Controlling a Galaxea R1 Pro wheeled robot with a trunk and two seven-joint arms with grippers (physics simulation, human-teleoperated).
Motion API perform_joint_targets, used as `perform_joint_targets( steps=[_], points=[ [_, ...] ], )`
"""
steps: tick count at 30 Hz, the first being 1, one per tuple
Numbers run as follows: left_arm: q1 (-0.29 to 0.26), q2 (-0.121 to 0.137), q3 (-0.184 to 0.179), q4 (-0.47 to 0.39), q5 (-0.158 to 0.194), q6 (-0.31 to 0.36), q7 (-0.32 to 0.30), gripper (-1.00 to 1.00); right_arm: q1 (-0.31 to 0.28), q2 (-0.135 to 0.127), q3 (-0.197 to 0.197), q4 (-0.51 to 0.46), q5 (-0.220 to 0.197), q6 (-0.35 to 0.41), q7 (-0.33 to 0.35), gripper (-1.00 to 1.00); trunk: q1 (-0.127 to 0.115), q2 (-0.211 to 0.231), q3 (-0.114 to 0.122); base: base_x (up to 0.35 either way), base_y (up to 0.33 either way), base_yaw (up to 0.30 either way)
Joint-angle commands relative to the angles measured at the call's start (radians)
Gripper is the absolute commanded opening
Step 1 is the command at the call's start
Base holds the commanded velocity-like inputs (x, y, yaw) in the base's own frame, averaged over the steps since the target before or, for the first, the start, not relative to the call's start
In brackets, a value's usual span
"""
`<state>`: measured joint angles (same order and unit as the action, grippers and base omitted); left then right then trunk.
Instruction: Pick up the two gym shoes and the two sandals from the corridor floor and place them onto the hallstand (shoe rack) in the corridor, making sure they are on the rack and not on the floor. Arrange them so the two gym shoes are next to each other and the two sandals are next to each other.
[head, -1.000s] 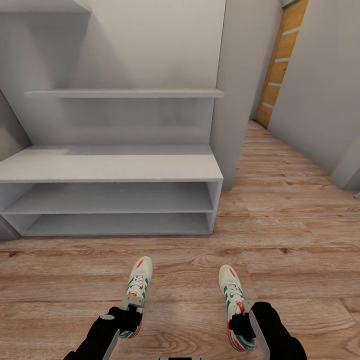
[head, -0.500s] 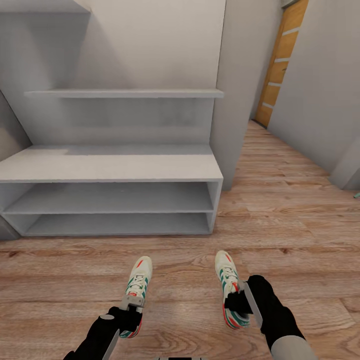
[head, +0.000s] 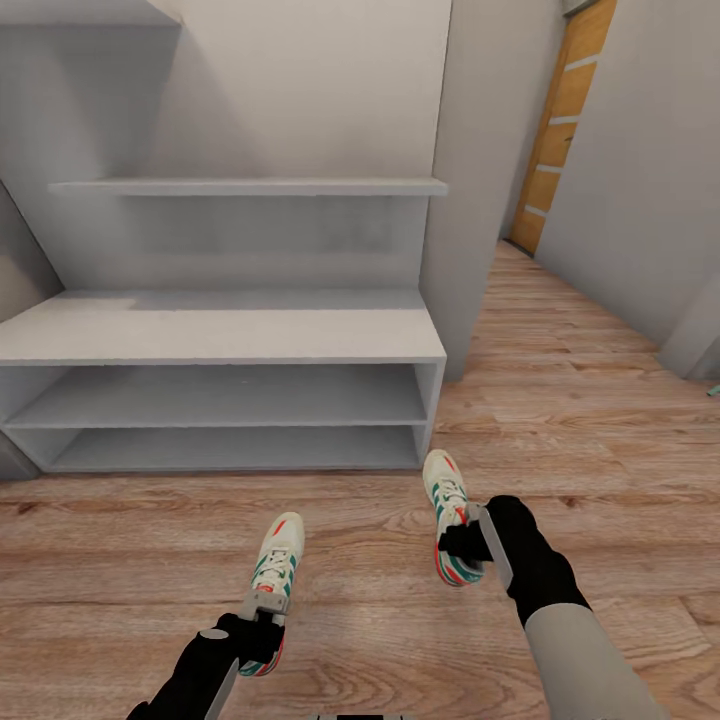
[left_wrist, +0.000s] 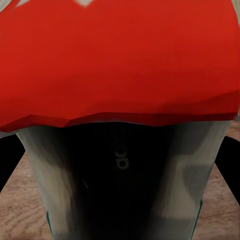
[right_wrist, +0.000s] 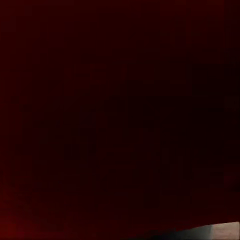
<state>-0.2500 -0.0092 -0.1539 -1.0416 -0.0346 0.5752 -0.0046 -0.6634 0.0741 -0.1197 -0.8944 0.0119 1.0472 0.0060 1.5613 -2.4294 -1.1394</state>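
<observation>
Cream-white green-striped gym shoe (head: 448, 515) pinched at its heel by my right gripper (head: 462, 541), has moved forward toward pale grey hallstand (head: 220, 340) | left gripper (head: 262, 632) pinching second sneaker (head: 275, 580), unmoved | both shoes off rack; placement pending.

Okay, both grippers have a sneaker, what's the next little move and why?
Probably carry the right gripper and its gym shoe forward and up toward the hallstand's top: that shoe sits nearer the rack, while the left gripper holds the other shoe farther back.

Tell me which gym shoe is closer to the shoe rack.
The gym shoe in the right gripper; the other shoe sits farther back.
</observation>
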Motion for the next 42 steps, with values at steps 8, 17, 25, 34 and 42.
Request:
perform_joint_targets(
  steps=[8, 17, 25, 34, 42],
  points=[
    [0.000, 0.000, 0.001, 0.000, 0.001, 0.000, 0.000, -1.00, -0.018, 0.001, 0.000, -0.001, -0.004, 0.000, 0.000, -1.00, 0.000, 0.000, 0.000, 0.000, 0.000, 0.000],
    [0.000, 0.000, 0.003, 0.000, 0.005, 0.000, 0.000, -1.00, -0.019, 0.001, 0.000, -0.001, -0.004, 0.000, 0.000, -1.00, 0.000, 0.000, 0.000, 0.000, 0.052, 0.000],
    [0.000, 0.000, 0.002, 0.000, 0.005, 0.000, 0.000, -1.00, -0.019, 0.001, 0.000, -0.001, -0.004, 0.000, 0.000, -1.00, 0.000, 0.000, 0.000, 0.000, 0.279, 0.000],
    [0.000, 0.000, 0.002, 0.000, 0.001, 0.000, 0.000, -1.00, -0.019, 0.000, -0.001, 0.000, -0.004, 0.000, 0.000, -1.00, 0.000, 0.000, 0.000, 0.000, 0.274, 0.000],
    [0.000, 0.000, 0.000, 0.000, -0.002, 0.000, 0.000, -1.00, -0.019, 0.000, -0.002, 0.000, -0.004, 0.000, 0.000, -1.00, 0.000, 0.000, 0.000, 0.000, 0.047, 0.000]
  ],
)
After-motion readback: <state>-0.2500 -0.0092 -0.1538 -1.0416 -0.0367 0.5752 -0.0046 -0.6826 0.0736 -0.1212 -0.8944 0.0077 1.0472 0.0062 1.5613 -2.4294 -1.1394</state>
